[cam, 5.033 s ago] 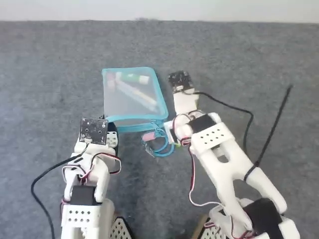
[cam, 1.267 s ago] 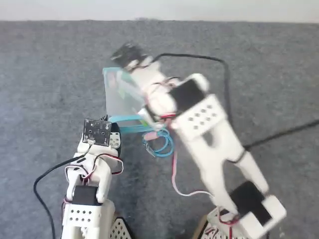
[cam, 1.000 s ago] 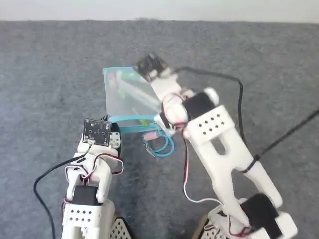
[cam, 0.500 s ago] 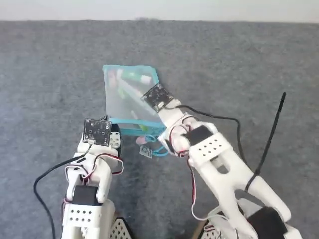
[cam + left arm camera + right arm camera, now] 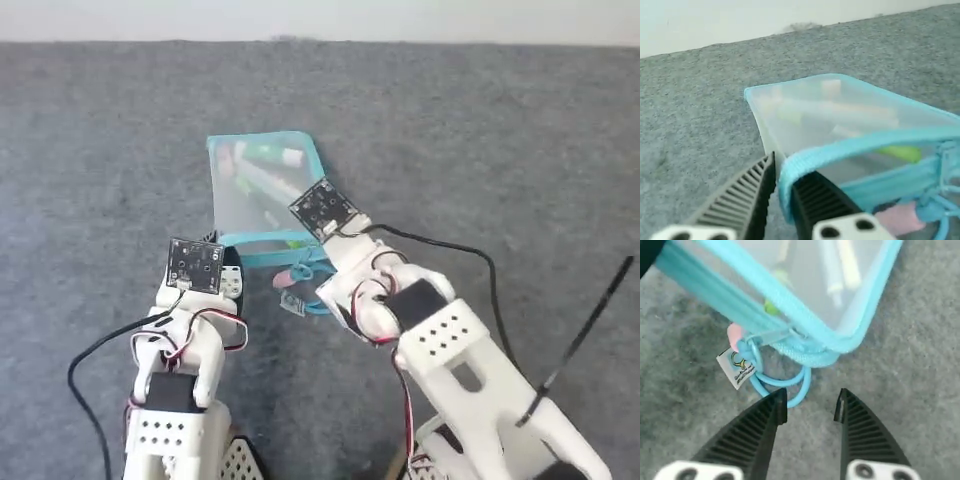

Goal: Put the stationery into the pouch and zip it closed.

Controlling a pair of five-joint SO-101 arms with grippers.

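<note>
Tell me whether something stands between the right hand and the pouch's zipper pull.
Nothing foreign does. The open right hand faces the zipper pull, and only the pull's own blue cord loop and paper tag lie between them. The left hand holds another corner of the pouch.

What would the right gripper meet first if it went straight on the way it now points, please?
Probably the blue cord loop, which lies just beyond the open right gripper; the corner of the pouch follows behind it. How high the gripper is above the loop is unclear.
</note>
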